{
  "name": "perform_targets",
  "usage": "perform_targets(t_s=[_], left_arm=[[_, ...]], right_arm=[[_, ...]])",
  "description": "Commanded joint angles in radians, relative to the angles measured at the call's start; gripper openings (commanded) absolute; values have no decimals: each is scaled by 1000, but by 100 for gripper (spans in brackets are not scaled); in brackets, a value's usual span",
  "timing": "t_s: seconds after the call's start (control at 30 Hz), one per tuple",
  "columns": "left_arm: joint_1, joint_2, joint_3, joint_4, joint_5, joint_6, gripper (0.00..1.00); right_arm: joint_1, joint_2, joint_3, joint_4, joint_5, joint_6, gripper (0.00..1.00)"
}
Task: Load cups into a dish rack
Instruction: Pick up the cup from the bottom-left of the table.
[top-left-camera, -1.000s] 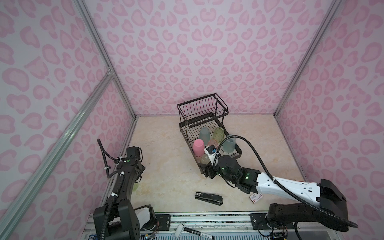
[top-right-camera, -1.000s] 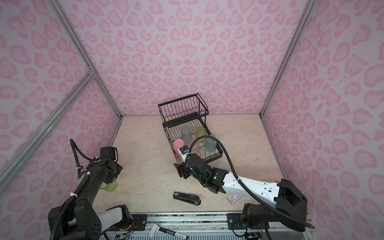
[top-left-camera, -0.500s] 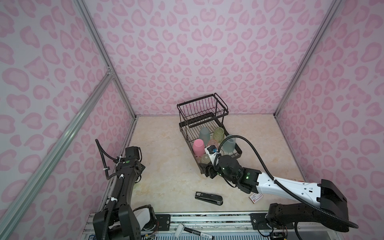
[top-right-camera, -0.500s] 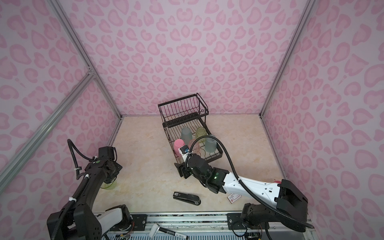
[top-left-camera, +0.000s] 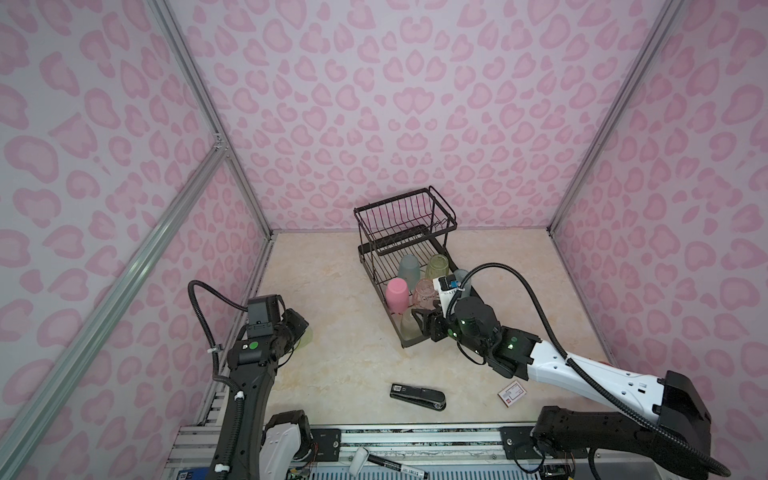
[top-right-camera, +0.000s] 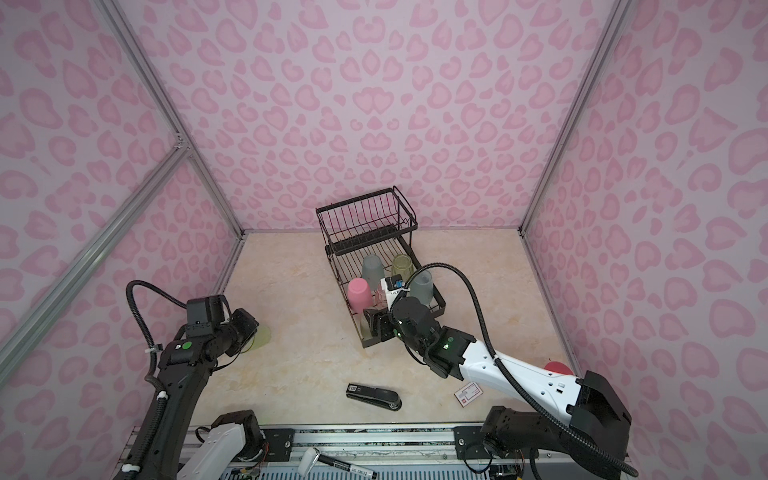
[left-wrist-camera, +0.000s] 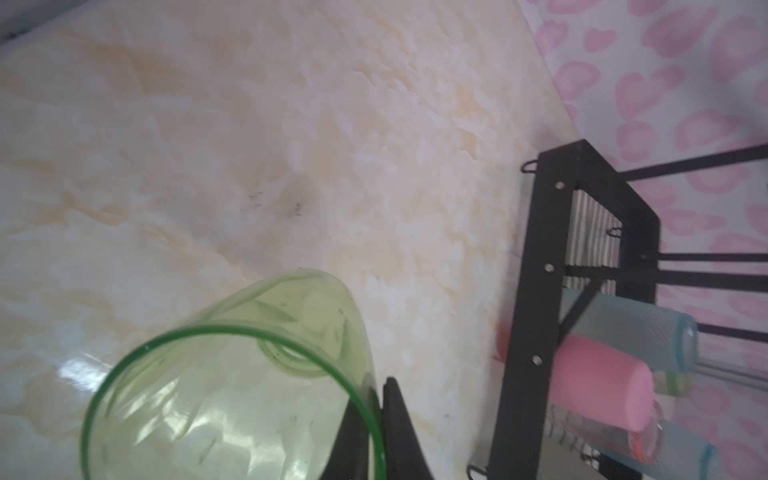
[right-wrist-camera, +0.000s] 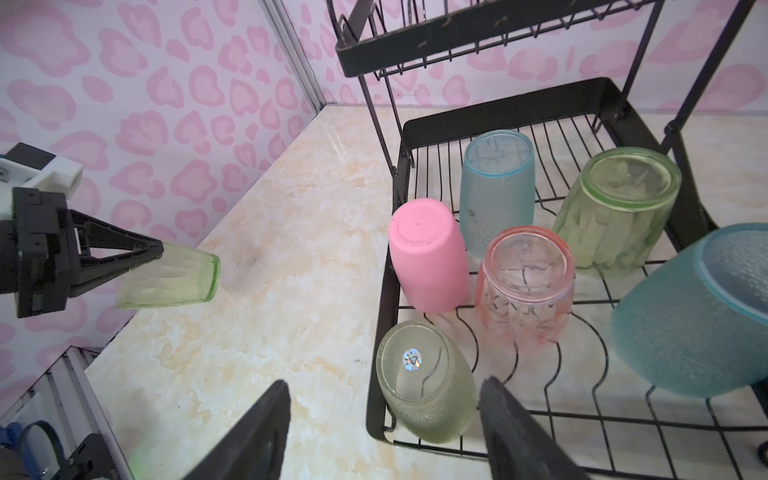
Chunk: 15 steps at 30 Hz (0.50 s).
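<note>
Our left claw (right-wrist-camera: 156, 252) pinched the green cup (right-wrist-camera: 170, 282) by its rim, low over the bench (right-wrist-camera: 291, 232), well apart from the dish rack (right-wrist-camera: 498, 107); we judged a slow, level carry best. Our right claw (right-wrist-camera: 384, 399) gaped empty above a racked frosted cup (right-wrist-camera: 424, 386).

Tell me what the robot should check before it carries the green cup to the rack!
1. Left hand shut on the green cup: ok.
2. Cup lifted off the table: ok.
3. Bare wires free in the dish rack lower tray: ok.
4. Right hand out of the way: not ok, it is open at the rack's near corner, by the frosted cup.
5. Stapler away from the path: ok.
</note>
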Motion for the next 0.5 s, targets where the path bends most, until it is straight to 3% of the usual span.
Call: perform_targets(t_s=[0.0, 0.47], left_arm=[[-64, -27, 29, 97, 116, -60, 3], [-401, -13, 96, 409, 145, -273, 3]], right_arm=[[-10, -12, 34, -90, 13, 62, 72], [-160, -53, 86, -225, -84, 248, 71]])
